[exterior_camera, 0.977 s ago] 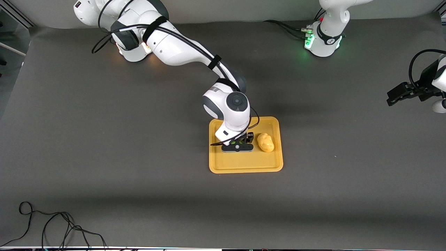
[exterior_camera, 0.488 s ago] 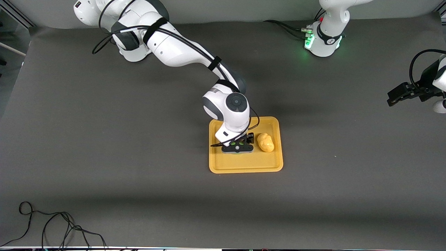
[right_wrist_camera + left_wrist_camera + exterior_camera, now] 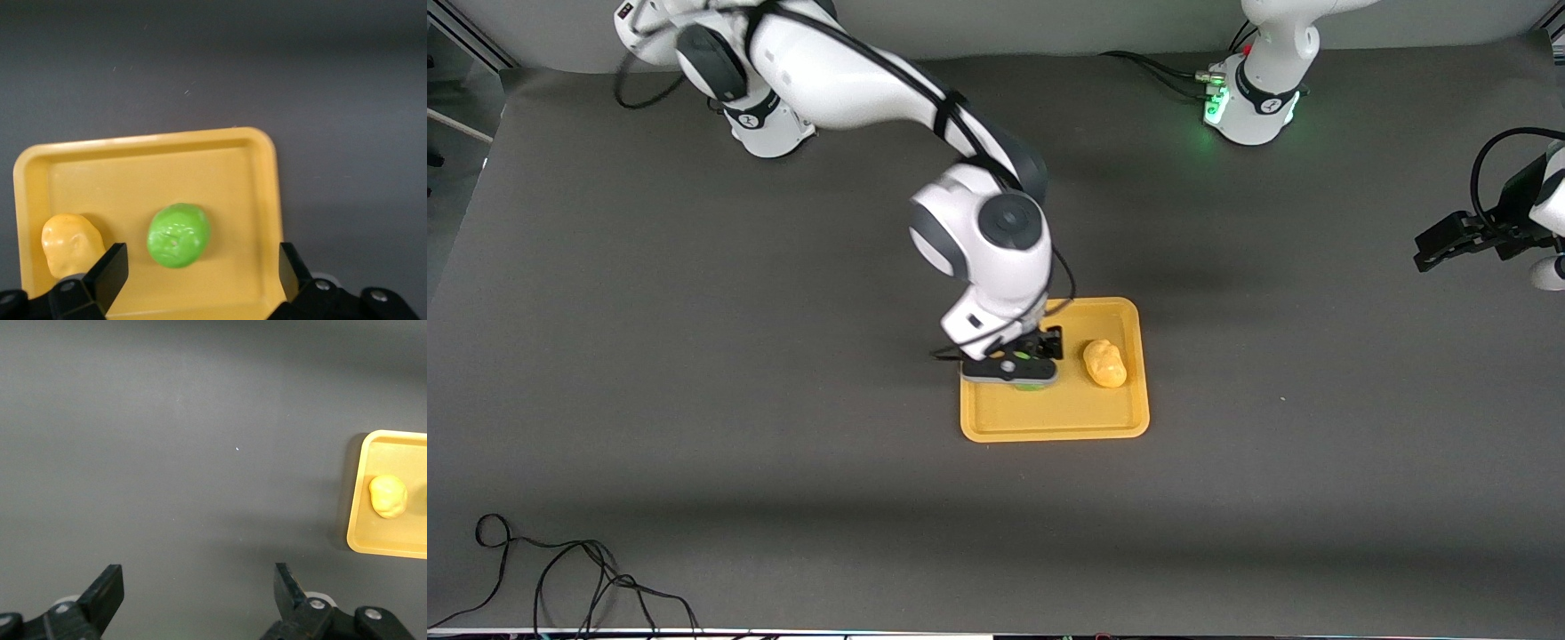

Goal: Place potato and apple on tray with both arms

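The orange-yellow tray (image 3: pixel 1054 422) lies mid-table. The yellow-orange potato (image 3: pixel 1104 364) rests on it toward the left arm's end. The green apple (image 3: pixel 179 235) lies on the tray beside the potato (image 3: pixel 70 243); in the front view only a green sliver of it (image 3: pixel 1031 387) shows under the right hand. My right gripper (image 3: pixel 1012 368) hovers over the apple, open and empty (image 3: pixel 200 267). My left gripper (image 3: pixel 1430 252) waits over bare table at the left arm's end, open and empty (image 3: pixel 197 581). Its wrist view shows the tray's end (image 3: pixel 357 520) and the potato (image 3: pixel 388 496).
A black cable (image 3: pixel 560 569) lies coiled on the table nearest the front camera at the right arm's end. The left arm's base (image 3: pixel 1249 107) shows a green light. The dark grey table mat (image 3: pixel 783 444) surrounds the tray.
My right arm has risen off the tray and shifted slightly toward its own end, leaving the apple on the tray. The left arm has not moved.
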### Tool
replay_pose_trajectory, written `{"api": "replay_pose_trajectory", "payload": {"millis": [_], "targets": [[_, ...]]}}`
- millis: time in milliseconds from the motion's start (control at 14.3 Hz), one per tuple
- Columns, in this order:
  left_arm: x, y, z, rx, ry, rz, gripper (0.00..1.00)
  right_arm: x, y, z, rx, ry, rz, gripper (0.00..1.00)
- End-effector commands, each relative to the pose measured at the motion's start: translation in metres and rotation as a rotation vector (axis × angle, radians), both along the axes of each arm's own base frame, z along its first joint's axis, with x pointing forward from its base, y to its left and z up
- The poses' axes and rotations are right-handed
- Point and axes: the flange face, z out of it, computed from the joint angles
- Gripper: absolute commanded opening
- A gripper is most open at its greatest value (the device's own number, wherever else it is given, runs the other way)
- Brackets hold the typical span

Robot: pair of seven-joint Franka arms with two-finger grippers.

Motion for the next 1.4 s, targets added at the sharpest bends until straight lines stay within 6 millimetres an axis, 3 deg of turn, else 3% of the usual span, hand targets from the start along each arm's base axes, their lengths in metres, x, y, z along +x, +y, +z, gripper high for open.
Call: {"api": "replay_pose_trajectory", "payload": {"millis": [0, 209, 419, 628, 837, 1116, 1326], "targets": [[0.002, -0.003, 0.004, 0.010, 0.009, -0.008, 1.00, 0.007, -0.054, 0.071, -0.040, 0.029, 0.045, 1.00], [0.001, -0.004, 0.005, 0.010, 0.008, -0.011, 1.00, 0.016, -0.146, 0.127, -0.098, 0.116, 0.126, 1.00], [0.000, -0.004, 0.004, 0.010, 0.019, -0.013, 1.00, 0.010, -0.251, 0.161, -0.073, 0.162, 0.160, 1.00], [-0.001, -0.003, 0.004, 0.010, 0.026, -0.018, 1.00, -0.001, -0.353, 0.182, -0.053, 0.164, 0.155, 1.00], [-0.001, -0.002, 0.004, 0.010, 0.029, -0.089, 1.00, -0.014, -0.439, 0.186, -0.019, 0.176, 0.111, 1.00], [-0.001, -0.001, 0.002, 0.007, 0.036, -0.073, 1.00, -0.013, -0.515, 0.188, -0.011, 0.179, 0.072, 1.00], [-0.002, -0.002, 0.003, 0.008, 0.036, -0.073, 1.00, -0.012, -0.542, 0.188, -0.009, 0.181, 0.073, 1.00]]}}
